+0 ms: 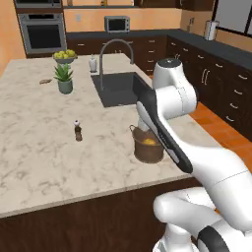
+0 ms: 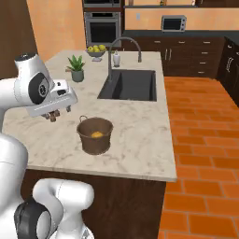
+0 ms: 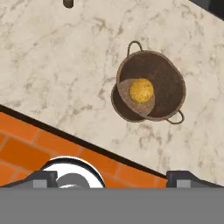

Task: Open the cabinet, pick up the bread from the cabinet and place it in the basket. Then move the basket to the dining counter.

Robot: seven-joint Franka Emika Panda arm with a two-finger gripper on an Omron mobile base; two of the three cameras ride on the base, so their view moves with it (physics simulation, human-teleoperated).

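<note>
The brown basket stands upright on the beige dining counter, close to its near edge. The golden bread lies inside the basket. My gripper hovers above the counter, up and to one side of the basket, apart from it. It is open, its fingertips wide apart with nothing between them. The cabinet is in view.
A small dark bottle stands on the counter near the basket. Farther back are a potted plant, a fruit bowl, the sink and faucet. Orange tile floor lies past the edge.
</note>
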